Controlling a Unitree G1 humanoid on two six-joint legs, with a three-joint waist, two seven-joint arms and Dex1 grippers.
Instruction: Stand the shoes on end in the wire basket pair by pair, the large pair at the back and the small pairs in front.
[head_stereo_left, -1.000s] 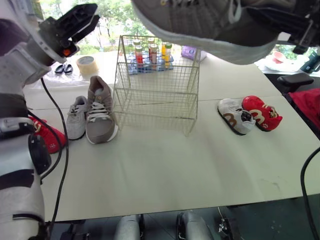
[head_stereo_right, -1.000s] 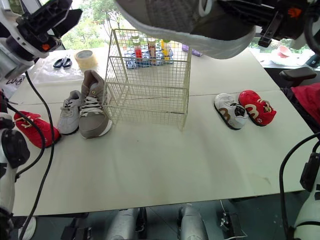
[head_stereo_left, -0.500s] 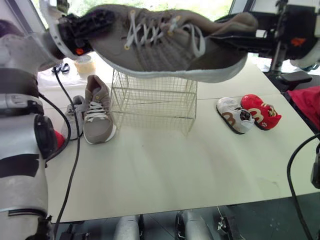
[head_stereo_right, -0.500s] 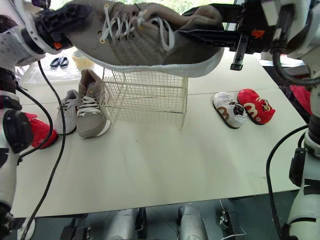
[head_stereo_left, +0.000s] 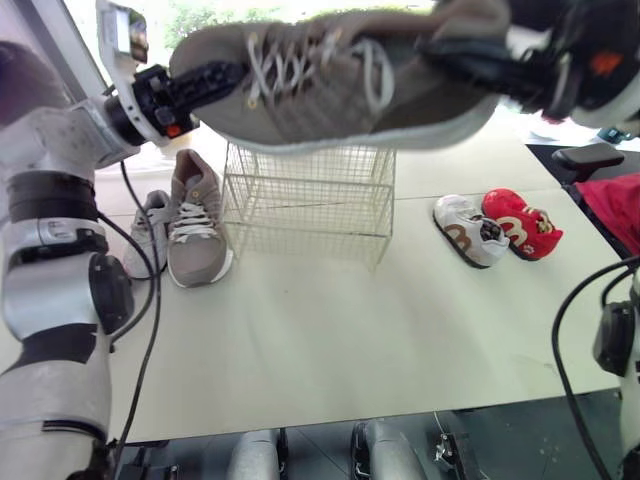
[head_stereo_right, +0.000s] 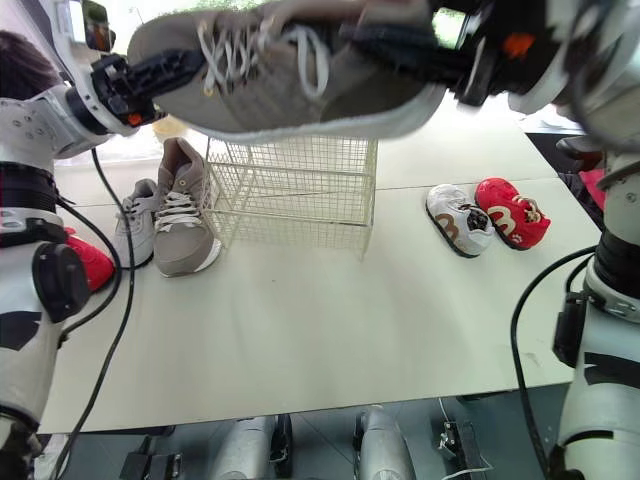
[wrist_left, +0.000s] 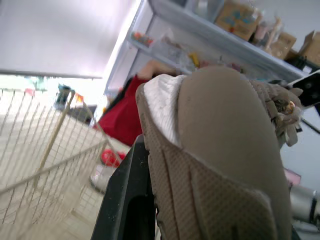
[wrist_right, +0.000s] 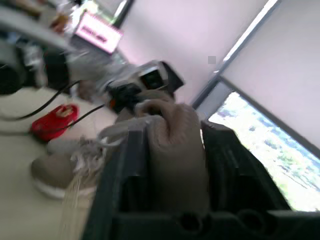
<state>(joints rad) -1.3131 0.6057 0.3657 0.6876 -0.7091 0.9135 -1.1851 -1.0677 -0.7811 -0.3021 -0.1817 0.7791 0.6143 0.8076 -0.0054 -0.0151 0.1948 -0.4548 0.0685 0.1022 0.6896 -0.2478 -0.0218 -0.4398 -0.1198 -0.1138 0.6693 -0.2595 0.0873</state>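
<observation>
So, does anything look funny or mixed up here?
Yes. The two red shoes are apart: one right of the wire basket, the other far left. The taupe sneaker hangs level above it, between the left gripper and right gripper.

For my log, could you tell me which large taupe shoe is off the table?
The shoe held aloft by the left gripper and right gripper; its mate sits on the table beside the basket.

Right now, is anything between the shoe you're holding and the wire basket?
Nothing visible does. The large shoe, toe in the left gripper and heel in the right gripper, hangs above the wire basket with only air between.
</observation>
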